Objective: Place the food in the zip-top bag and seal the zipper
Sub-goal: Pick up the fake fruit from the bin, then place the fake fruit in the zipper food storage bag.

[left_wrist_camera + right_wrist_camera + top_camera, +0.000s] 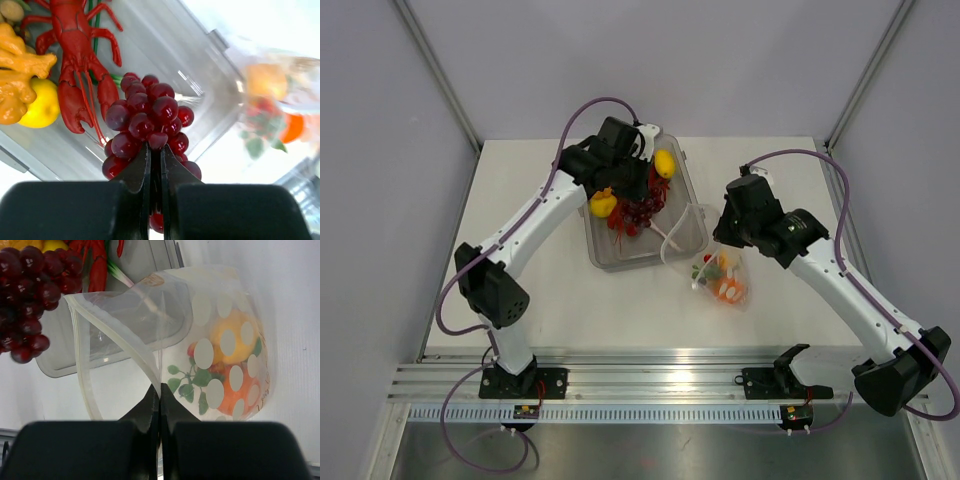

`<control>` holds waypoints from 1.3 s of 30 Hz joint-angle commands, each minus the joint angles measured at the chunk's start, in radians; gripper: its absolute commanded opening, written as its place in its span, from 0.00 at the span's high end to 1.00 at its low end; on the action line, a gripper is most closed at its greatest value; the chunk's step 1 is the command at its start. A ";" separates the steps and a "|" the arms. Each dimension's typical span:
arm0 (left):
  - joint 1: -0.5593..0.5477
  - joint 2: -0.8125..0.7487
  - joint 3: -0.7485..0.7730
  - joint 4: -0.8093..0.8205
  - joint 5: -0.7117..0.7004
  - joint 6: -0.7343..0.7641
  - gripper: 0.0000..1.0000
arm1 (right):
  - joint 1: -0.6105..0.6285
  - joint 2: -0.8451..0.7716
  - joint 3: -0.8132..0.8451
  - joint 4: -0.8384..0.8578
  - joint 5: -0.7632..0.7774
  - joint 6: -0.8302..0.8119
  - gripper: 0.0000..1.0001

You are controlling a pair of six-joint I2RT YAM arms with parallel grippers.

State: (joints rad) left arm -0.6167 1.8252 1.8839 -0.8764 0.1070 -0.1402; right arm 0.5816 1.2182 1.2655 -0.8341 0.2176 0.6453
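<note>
Now your left end effector point(156, 152) clamps the grapes point(145, 117).
Your right end effector point(159, 390) pinches the bag point(225, 340) at its open rim.

2 pieces of print are showing: a brownish oval mark is sitting near the bag's top edge, and a thin line of brownish cursive script point(264, 389) is running up the right edge of the zip-top bag point(180, 330) in the right wrist view, just beside the white dots point(204, 354). It is bending with the plastic and is coming out too small and blurred to read. Nothing else is carrying legible text.
</note>
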 commanded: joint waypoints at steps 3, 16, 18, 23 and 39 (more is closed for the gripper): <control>-0.003 -0.121 0.080 -0.024 0.151 -0.015 1.00 | 0.003 0.004 0.008 0.058 -0.015 0.010 1.00; -0.055 -0.263 0.047 0.025 0.394 -0.050 1.00 | 0.003 0.032 0.035 0.078 -0.034 0.001 1.00; -0.055 -0.280 0.035 0.054 0.419 -0.058 1.00 | 0.004 0.033 0.037 0.078 -0.034 0.001 1.00; -0.055 -0.317 0.005 0.091 0.493 -0.071 1.00 | 0.003 0.029 0.040 0.073 -0.029 0.004 1.00; -0.098 -0.166 -0.121 0.257 0.611 -0.156 1.00 | 0.003 0.006 0.058 0.069 -0.076 0.014 1.00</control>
State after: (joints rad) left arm -0.6998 1.6424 1.7313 -0.7124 0.6788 -0.2737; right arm 0.5816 1.2503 1.2827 -0.7898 0.1627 0.6453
